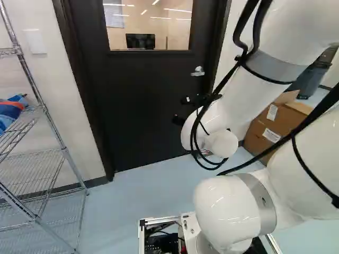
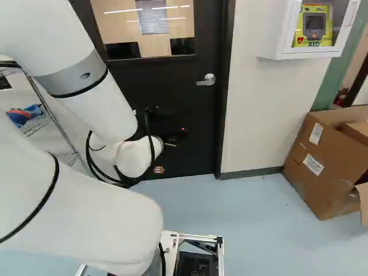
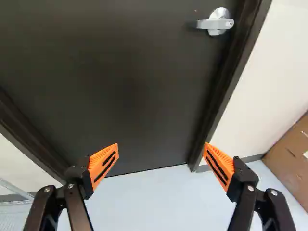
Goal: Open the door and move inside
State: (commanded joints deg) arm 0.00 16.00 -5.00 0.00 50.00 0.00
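In the left base view my gripper [image 1: 182,110] is in front of the dark door [image 1: 140,98], lower than the silver lever handle [image 1: 198,72]. The door stands closed in its frame, with a window in its upper part. From the wrist, the gripper [image 3: 161,150] shows its two orange-padded fingers spread wide, nothing between them. The handle [image 3: 216,22] lies ahead of the gripper, near the door's latch-side edge, with clear distance from the fingertips. In the right base view the handle [image 2: 207,80] is fully visible, while the arm covers part of the door.
A wire shelf rack [image 1: 50,114] with blue items stands by the wall to the door's left. Cardboard boxes [image 2: 330,161] sit on the floor to its right, below a white wall cabinet [image 2: 276,54] holding an AED. The dark door frame [image 2: 225,86] borders the handle side.
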